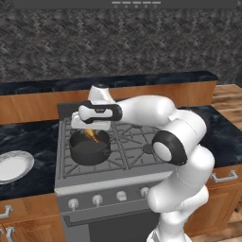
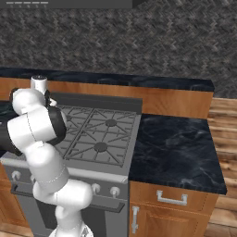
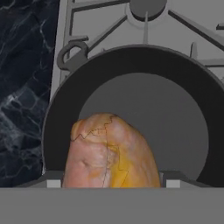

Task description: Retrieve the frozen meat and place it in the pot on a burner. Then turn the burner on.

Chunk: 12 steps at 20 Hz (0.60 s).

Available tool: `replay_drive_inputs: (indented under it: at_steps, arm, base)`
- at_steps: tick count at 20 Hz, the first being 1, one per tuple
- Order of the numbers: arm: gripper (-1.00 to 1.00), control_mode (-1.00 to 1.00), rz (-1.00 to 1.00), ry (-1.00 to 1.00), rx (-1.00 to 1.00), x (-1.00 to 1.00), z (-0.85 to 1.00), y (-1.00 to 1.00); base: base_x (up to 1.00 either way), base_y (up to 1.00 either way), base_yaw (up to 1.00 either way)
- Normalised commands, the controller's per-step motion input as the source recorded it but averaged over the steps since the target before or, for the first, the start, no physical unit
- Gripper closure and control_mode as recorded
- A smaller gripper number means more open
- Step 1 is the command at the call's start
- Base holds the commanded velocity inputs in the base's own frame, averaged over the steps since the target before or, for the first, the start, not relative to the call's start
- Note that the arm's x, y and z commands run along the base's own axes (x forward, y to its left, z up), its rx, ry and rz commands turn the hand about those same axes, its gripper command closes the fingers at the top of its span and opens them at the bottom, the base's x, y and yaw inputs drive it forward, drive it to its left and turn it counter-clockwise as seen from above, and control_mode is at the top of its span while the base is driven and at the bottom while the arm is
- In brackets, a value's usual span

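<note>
The hand point(image 1: 90, 131) hangs right over the pot point(image 1: 90, 149), partly closed on the meat point(image 1: 91, 135), whose orange-brown body juts out from between the fingers toward the pot floor. In the hand view the meat point(image 3: 109, 153) sits in front of the pot's grey bottom point(image 3: 144, 109), not touching it as far as I can tell, so it looks held above the opening so that it drops inside and not on the grate. The pot stands on the front left burner of the stove point(image 1: 142, 142), centred on its grate; one small handle point(image 3: 72, 52) points toward the stove's edge.

Around the pot: another burner point(image 3: 148, 6) lies just beyond it, and two free burners point(image 2: 100, 147) are on the far side of the stove from the pot. A white plate point(image 1: 12, 165) rests on the dark table point(image 1: 28, 137) to the side of the pot, well apart. The knobs point(image 1: 97, 200) line the stove front below the pot.

Nothing lies between meat and pot. For the knob step, I judge that the arm's own elbow point(image 1: 165, 146), which bulks over the stove beside the pot, will have to swing clear.
</note>
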Motion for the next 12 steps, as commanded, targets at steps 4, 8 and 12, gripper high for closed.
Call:
replay_drive_inputs:
  at_steps: [4,8,12]
  arm:
    - [1.0,-1.0,-0.02,0.0,0.0,0.28,-0.14,0.0]
    - [1.0,-1.0,-0.03,0.0,0.0,0.3,-0.22,0.08]
    - [1.0,-1.0,-0.04,0.0,0.0,0.34,-0.24,0.15]
  base:
    - [0.0,0.0,0.0]
    - [0.0,0.0,0.0]
    - [0.0,0.0,0.0]
